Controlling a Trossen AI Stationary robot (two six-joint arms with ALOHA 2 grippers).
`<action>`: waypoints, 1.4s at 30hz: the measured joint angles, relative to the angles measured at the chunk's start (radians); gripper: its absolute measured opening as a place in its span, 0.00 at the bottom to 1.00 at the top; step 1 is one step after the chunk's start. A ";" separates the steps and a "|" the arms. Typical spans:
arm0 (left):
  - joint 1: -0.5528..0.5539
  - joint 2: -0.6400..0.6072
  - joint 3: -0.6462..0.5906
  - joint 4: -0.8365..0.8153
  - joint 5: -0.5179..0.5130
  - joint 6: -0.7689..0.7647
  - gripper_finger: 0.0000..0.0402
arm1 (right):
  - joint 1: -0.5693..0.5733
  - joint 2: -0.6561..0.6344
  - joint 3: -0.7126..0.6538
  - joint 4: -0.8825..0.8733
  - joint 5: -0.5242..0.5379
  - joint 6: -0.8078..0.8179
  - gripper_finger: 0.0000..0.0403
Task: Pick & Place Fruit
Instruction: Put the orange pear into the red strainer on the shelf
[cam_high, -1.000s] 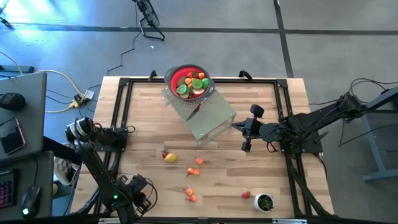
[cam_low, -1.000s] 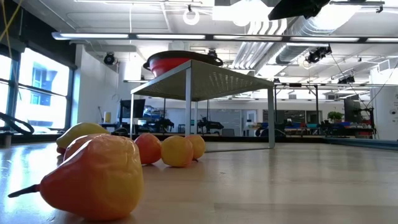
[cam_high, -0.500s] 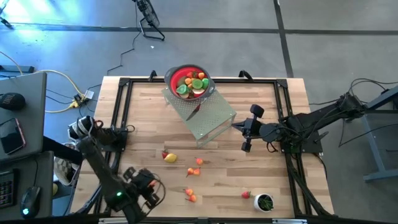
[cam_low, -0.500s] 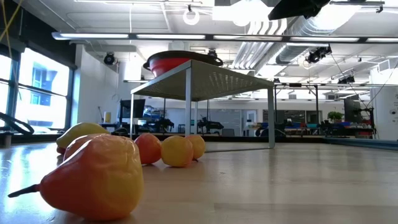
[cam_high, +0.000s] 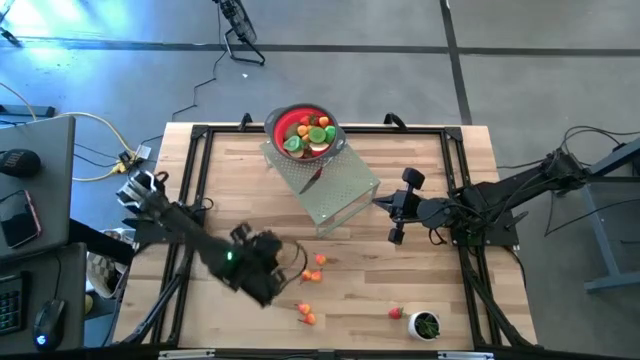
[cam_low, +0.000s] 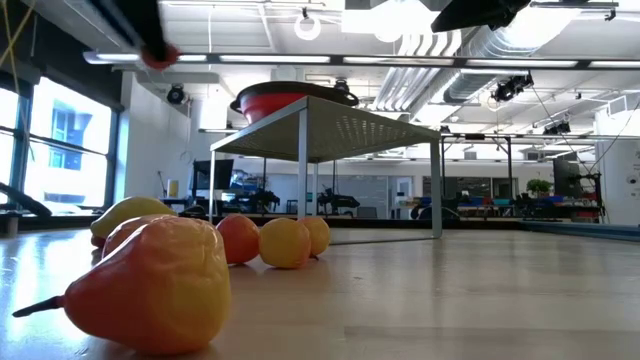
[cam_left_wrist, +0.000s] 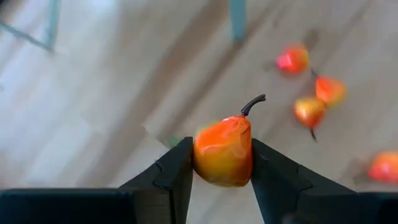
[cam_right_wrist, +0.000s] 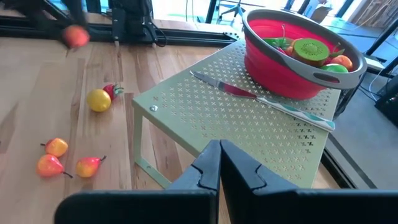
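Glossy plastic pear (cam_left_wrist: 222, 151), perforated metal rack (cam_right_wrist: 249, 127), pale wood table (cam_high: 380, 290).

A robotics lab in a large open industrial hall. Past the wooden counter (cam_high: 350, 250), the low view shows exposed ceiling ducts (cam_low: 470, 50), strip lights and glass-walled rooms far off. From above, a bare concrete floor (cam_high: 500, 60) with trailing cables, and a desk (cam_high: 35, 240) at the left with keyboard and mouse.
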 joint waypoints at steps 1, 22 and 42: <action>0.024 -0.019 0.001 0.001 -0.011 0.029 0.34 | 0.000 0.000 0.000 0.000 0.000 0.000 0.01; 0.509 -0.286 0.001 0.099 -0.223 0.483 0.34 | -0.048 0.000 0.000 0.040 0.004 -0.106 0.01; 0.899 -0.283 0.001 0.414 -0.055 0.815 0.34 | -0.167 0.000 0.000 0.048 -0.002 -0.096 0.01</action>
